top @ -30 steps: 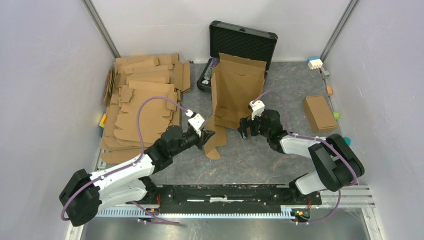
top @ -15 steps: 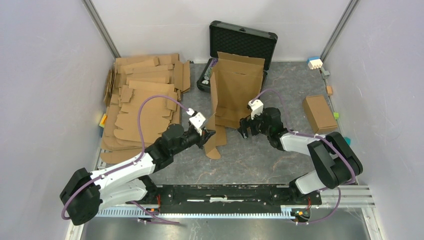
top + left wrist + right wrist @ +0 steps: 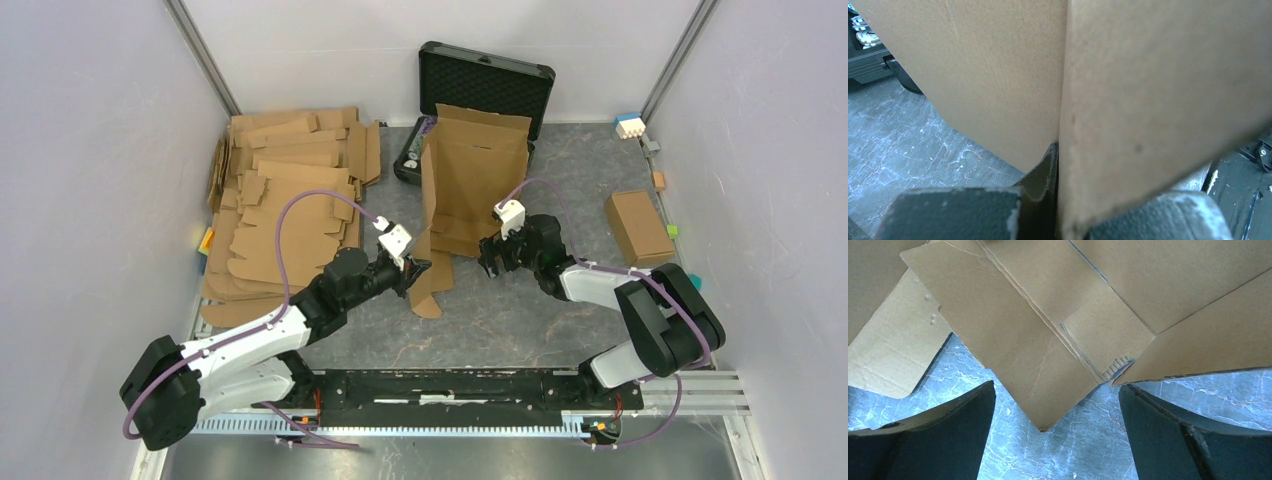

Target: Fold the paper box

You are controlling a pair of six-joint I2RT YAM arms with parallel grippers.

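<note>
Top external view is showing us partway through the fold. The paper box (image 3: 472, 180) is standing half-raised on the table (image 3: 510, 315), and its large panel is leaning up in front of the black case (image 3: 487, 78). We are clamping our left gripper (image 3: 414, 270) on a side flap of the sheet. From the left wrist, that flap is running edge-on straight between the pinched jaws, and the wider panel is spreading just ahead of them.

Our right gripper (image 3: 490, 262) is hovering with its jaws spread wide, grasping nothing. From the right wrist, a loose corner of the lower flaps is pointing into the gap between the two fingers and touching neither, with the table showing beneath.

We are judging the task as early to middle. The main panel and one side are already creased upward. The flaps nearest the right jaws are hanging loose and untucked, the flap beyond the left jaws is trailing on the table, and no closed tray shape is forming yet. Raising the remaining walls and locking the tabs is what we are reckoning is left.
</note>
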